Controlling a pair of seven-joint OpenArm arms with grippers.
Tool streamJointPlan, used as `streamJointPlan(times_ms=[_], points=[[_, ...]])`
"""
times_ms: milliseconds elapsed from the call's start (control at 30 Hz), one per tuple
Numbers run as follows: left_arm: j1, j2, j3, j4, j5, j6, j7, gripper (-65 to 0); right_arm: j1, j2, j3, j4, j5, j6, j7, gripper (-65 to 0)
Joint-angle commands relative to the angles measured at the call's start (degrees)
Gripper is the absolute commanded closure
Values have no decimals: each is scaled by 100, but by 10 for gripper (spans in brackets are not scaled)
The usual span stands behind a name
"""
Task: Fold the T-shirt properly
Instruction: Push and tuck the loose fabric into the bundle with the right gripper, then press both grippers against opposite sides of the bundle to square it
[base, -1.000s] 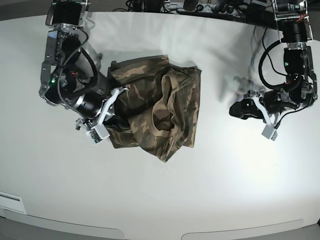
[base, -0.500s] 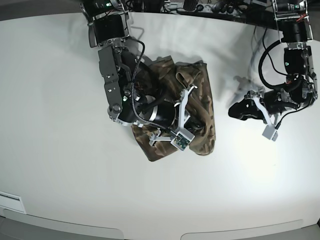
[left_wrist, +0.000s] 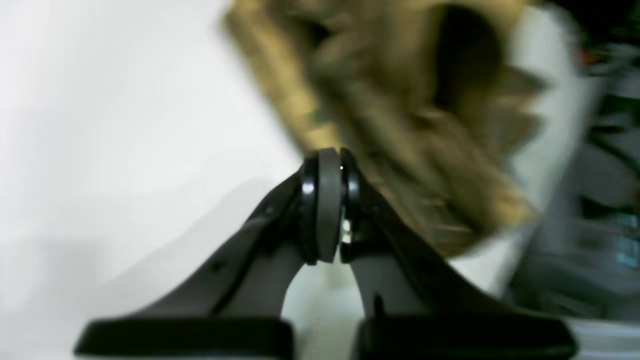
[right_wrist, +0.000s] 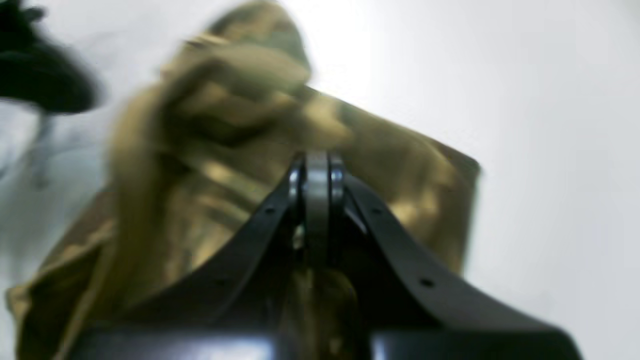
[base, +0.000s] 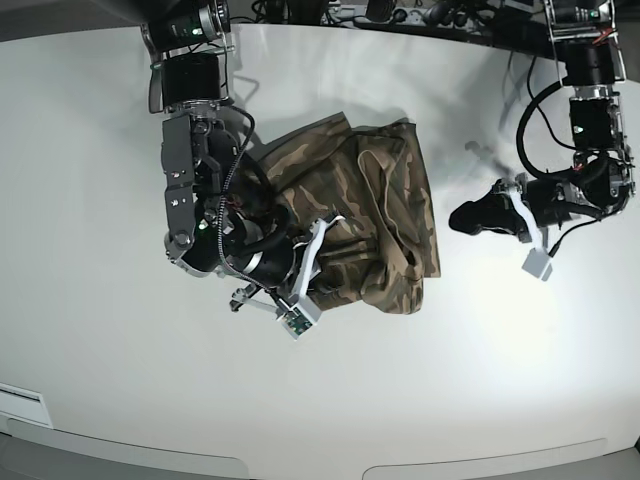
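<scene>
Base view: right fingers (base: 328, 289), seemingly clenched, are over the T-shirt (base: 345, 185); left fingers (base: 458, 222), clenched, beside it; folding continues, next flatten its bunched side.

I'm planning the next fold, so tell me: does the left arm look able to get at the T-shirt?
Probably yes: the left pincer sits just beside the T-shirt, with only bare table between them.

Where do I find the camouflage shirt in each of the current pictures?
Base view: the shirt, centre, partly behind the right arm.
Left wrist view: upper right, blurred, running down past the fingertips.
Right wrist view: left and centre, reaching the bottom edge.
Shared landmark: the pale tabletop around the shirt.
</scene>
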Motion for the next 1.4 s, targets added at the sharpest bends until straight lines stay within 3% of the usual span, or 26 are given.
streamJointPlan(times_ms=[0, 100, 267, 400, 533, 667, 867, 1067, 1233, 1367], points=[[-96, -138, -42, 109, -649, -210, 214, 0, 144, -20, 92, 109, 92, 24, 197, 0], [-92, -116, -31, 282, -897, -459, 316, 0, 142, 153, 299, 109, 140, 131, 654, 0], [-79, -52, 46, 625, -897, -396, 316, 0, 195, 472, 282, 28, 120, 345, 1123, 0], [-79, 74, 588, 1034, -897, -382, 316, 0, 595, 562, 0, -555, 114, 503, 1233, 0], [-79, 396, 1311, 1672, -897, -626, 316, 0, 1108, 691, -236, -1276, 94, 635, 1394, 0], [-87, 737, 1818, 1884, -897, -626, 316, 0, 1497, 691, -317, -1779, 98, 635, 1390, 0], [-94, 1121, 2361, 1853, 1040, -626, -354, 0, 1899, 726, -409, -2756, 94, 635, 1587, 0], [-66, 1027, 2437, 1655, 2186, -626, -831, 0, 2039, 990, -1174, -3477, -546, 635, 2144, 0], [-20, 682, 2439, 1200, 2186, -626, -824, 0, 1880, 1342, -1473, -3497, -111, 635, 1825, 0], [170, 120, 2439, 1108, 2140, -626, -863, 0, 1703, 1733, -1414, -3296, 813, 635, 1182, 0]])
